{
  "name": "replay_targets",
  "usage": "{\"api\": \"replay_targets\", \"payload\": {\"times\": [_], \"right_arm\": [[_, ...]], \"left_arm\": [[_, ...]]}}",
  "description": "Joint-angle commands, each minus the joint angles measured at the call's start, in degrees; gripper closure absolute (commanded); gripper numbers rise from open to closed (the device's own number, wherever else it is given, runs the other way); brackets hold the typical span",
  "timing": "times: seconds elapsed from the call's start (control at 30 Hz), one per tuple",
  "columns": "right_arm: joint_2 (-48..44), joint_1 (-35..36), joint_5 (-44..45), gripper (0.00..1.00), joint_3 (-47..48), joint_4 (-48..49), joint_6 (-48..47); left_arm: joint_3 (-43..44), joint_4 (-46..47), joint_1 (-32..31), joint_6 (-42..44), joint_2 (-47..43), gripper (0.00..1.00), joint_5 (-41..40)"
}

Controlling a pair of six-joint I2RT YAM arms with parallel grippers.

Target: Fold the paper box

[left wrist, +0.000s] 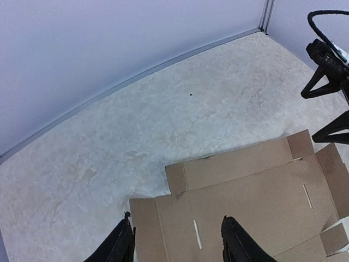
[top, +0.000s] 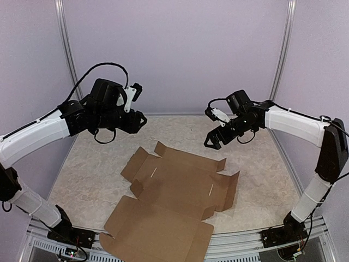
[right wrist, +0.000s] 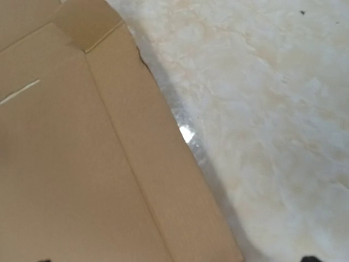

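The paper box (top: 174, 188) lies unfolded as a flat brown sheet in the middle of the table, and its near panel reaches the front edge. My left gripper (top: 139, 119) hovers above the sheet's far left corner. In the left wrist view the left gripper (left wrist: 177, 241) is open, with only the paper box (left wrist: 251, 180) below the gap. My right gripper (top: 212, 142) hangs above the far right flap, open and empty. In the right wrist view one fingertip (right wrist: 308, 258) just shows at the bottom, over the bare table beside the paper box (right wrist: 82, 164).
Purple walls with metal posts (top: 66, 49) close in the marbled table (top: 262, 180) on three sides. The right arm's fingers (left wrist: 327, 87) show at the right of the left wrist view. The sheet's near panel (top: 158, 237) overhangs the front rail.
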Motion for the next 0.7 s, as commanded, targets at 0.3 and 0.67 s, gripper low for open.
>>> {"api": "replay_targets", "payload": {"times": [0.3,0.67], "right_arm": [[24.9,-7.7,-16.6,0.17,19.7,-12.2,-3.5],[36.1,-8.3,-19.7,0.27,28.8,-19.8,-9.2]], "left_arm": [[-20.6,-1.1,5.4,-18.2,-16.6,0.48,15.6],[-28.1,-1.8,8.4,-18.9,-23.5,0.47,19.0]]}}
